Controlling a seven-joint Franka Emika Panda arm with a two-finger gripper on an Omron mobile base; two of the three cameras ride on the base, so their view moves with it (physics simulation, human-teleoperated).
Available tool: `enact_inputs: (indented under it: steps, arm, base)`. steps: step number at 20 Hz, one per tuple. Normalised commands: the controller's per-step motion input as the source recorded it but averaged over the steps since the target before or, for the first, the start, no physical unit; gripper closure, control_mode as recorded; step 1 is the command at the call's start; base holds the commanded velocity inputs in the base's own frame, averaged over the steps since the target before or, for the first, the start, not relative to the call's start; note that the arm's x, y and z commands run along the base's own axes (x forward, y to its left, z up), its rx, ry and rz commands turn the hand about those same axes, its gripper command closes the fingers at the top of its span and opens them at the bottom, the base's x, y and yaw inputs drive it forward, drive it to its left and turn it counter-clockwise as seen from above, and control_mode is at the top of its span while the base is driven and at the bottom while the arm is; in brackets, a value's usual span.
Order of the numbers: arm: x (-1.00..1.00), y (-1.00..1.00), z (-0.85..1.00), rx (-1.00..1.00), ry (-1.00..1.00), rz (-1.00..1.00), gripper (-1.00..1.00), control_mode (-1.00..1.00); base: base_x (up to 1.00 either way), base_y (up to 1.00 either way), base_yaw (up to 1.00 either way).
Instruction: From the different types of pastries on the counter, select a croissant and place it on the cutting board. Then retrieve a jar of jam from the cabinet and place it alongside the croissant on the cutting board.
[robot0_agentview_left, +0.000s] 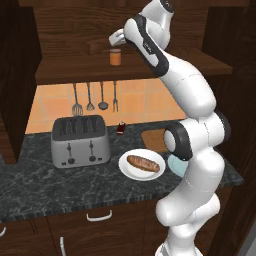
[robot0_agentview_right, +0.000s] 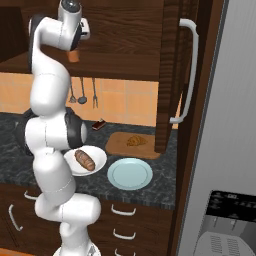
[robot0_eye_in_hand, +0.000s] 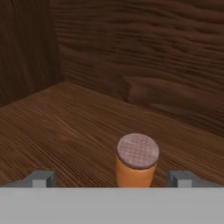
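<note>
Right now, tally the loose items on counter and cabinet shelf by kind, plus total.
Pastries: 2 (croissant, loaf)
Plates: 2 (white plate, light-blue plate)
Jars: 1 (jar of jam)
Cake slices: 1 (dark cake slice)
Toasters: 1 (toaster)
Boards: 1 (cutting board)
Total: 8

The white arm (robot0_agentview_left: 192, 150) rises from its base at the near edge of the scene, bulges through a thick lower segment, then folds at a dark elbow joint and climbs steeply up and to the far left. Its upper link bends over at the top, so the wrist turns down and forward, the hand reaching toward the far side at shelf height. The gripper (robot0_eye_in_hand: 112, 178) points ahead and slightly downward, its jaws spread as wide as they go. The two fingertips (robot0_eye_in_hand: 41, 178) stand well apart, one at each side, and neither touches anything.
</note>
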Motion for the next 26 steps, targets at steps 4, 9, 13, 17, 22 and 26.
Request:
enact_inputs:
  steps: [4, 9, 13, 17, 22, 26]
  arm:
    - [0.05, 0.03, 0.00, 0.00, 0.04, -0.03, -1.00, -1.00]
    - [0.12, -0.09, 0.00, 0.00, 0.04, 0.00, -1.00, -1.00]
    - [0.19, -0.27, 0.00, 0.00, 0.00, 0.01, -1.00, -1.00]
    - [0.13, -0.22, 0.00, 0.00, 0.00, 0.00, -1.00, -1.00]
    - [0.00, 0.00, -0.09, 0.00, 0.00, 0.00, -1.00, -1.00]
    - [0.00, 0.00, -0.26, -0.04, 0.00, 0.00, -1.00, -1.00]
  base:
    - [0.00, 0.00, 0.00]
    - [0.00, 0.00, 0.00]
    - [0.00, 0.00, 0.00]
    - [0.00, 0.00, 0.00]
    - [0.00, 0.00, 0.00]
    - [0.00, 0.00, 0.00]
